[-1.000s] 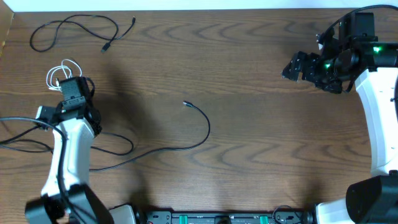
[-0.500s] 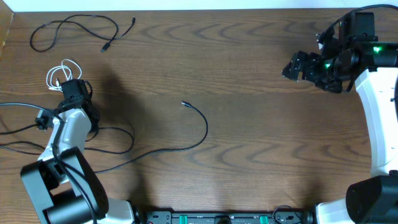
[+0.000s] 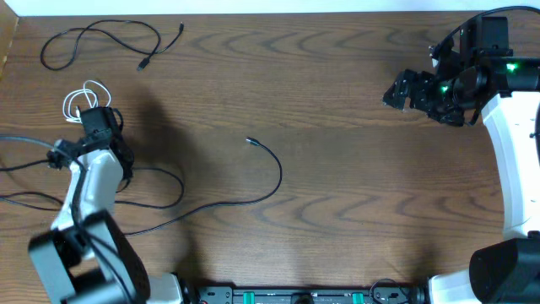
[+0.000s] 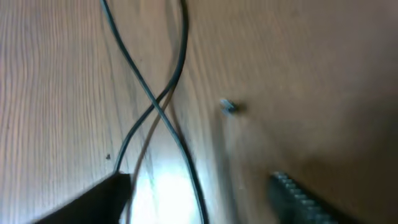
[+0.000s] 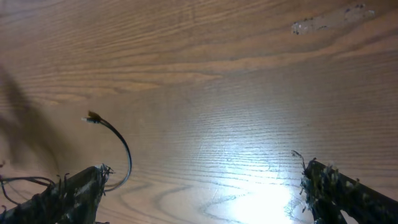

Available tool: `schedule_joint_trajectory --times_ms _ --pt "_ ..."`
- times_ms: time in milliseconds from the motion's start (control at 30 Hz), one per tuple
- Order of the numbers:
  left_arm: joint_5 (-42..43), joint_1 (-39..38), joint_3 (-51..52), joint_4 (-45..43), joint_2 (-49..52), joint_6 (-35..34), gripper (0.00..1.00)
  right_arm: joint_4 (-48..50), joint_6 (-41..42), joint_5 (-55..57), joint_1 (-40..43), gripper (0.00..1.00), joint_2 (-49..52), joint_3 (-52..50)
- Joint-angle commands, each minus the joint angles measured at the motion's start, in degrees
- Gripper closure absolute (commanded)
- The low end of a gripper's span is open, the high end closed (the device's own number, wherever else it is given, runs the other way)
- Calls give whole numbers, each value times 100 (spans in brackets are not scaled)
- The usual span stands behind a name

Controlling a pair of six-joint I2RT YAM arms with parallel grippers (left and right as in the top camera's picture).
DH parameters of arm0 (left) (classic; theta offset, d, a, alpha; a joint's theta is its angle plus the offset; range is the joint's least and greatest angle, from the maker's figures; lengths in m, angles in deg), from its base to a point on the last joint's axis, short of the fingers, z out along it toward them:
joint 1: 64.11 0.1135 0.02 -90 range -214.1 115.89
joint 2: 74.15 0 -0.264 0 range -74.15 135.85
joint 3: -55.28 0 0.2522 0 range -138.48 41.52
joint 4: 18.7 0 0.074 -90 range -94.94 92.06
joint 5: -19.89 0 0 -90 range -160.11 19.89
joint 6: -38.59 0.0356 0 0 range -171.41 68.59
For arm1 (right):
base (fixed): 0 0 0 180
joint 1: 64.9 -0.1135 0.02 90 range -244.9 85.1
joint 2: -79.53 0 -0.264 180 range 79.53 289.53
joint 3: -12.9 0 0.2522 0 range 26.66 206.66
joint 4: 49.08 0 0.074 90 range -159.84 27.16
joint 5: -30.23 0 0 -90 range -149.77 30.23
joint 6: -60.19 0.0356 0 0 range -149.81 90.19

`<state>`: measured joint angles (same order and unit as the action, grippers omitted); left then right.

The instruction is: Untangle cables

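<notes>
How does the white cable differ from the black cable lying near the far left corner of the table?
The white cable is bunched in small tight loops; the black cable is spread out in wide, loose curves. The white cable looks shorter than the black cable. Both lie on the wooden table.

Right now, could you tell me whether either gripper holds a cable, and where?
Neither: the left gripper is open over crossed black cables, the right gripper open over the table.

The right hand (image 5: 204,173), fingers spread wide, hangs over a wooden table (image 5: 249,74), with a curled black cable (image 5: 127,152) off to its left.
</notes>
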<state>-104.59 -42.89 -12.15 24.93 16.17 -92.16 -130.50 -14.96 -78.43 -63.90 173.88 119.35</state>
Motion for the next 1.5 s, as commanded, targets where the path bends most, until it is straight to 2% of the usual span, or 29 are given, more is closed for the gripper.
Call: schedule_joint_trajectory --times_ms 0,133,267,400,467,533,633,733,833,1000,1100,1200,1267,1333,1467 --pt "376 -7 -85 -109 -741 238 16 17 -48 -61 4 1 -37 116" --pt "1401 -7 -85 -496 -1484 754 15 13 -50 -61 4 1 -37 116" --pt "2549 -7 -85 -551 -2026 817 15 13 -48 -61 4 1 -37 116" --pt "4426 -17 -83 -404 -2284 826 15 15 -48 -61 4 1 -37 116" --pt "4955 -92 -83 -310 -2258 949 15 17 -44 -61 2 1 -37 116" --pt "4983 -232 -83 -140 -2181 955 15 15 -26 -61 2 1 -37 116" --pt "4859 -514 -66 -9 -1982 1333 16 15 -28 -61 4 1 -37 116" --pt "4483 -870 -57 -26 -1661 1878 20 13 -28 -63 2 1 -37 116" --pt "3954 -1185 -57 -177 -1196 2039 21 17 -28 -107 2 1 -37 116" --pt "3003 -1392 -57 -992 -280 1908 23 9 -26 -149 2 1 -37 116" --pt "2887 -1390 -57 -1770 208 1910 26 -7 -26 -146 2 1 -37 116" --pt "2885 -1392 -57 -2474 610 1910 38 -7 -26 -146 2 1 -37 116" --pt "2887 -1392 -57 -2872 866 1910 51 -7 -9 -146 -2 1 -37 116" --pt "2889 -1410 -57 -3161 1069 1930 92 -4 -9 -144 -13 1 -37 116" --pt "2940 -1578 -57 -3630 1215 2465 92 7 -9 -144 -35 1 -37 116"
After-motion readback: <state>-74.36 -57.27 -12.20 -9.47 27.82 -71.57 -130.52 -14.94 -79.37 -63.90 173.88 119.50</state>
